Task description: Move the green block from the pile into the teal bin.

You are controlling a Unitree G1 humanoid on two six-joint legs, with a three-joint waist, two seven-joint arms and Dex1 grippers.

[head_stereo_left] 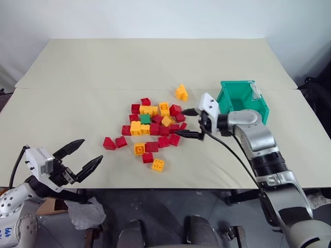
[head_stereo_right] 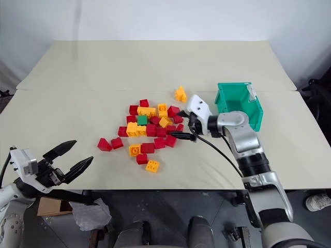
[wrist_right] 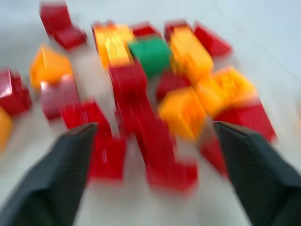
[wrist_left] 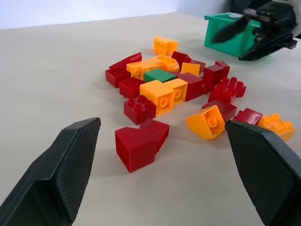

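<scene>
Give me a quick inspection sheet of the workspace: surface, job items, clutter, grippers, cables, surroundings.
Surface: beige table, seam across it.
Job's things: green block in the pile, red and yellow-orange bricks around it; teal bin at the table's right, nothing seen inside.
Clutter: one yellow-orange brick apart, behind the pile.
Grippers: right gripper open at the pile's right edge, holding nothing; left gripper open, at the near left edge.
Cables: black cable along the right arm.
Surroundings: white wall; crumpled bag on the floor.

light: bright, even, soft shadows | head views: sharp | right wrist view: heavy motion blur | left wrist: sharp
</scene>
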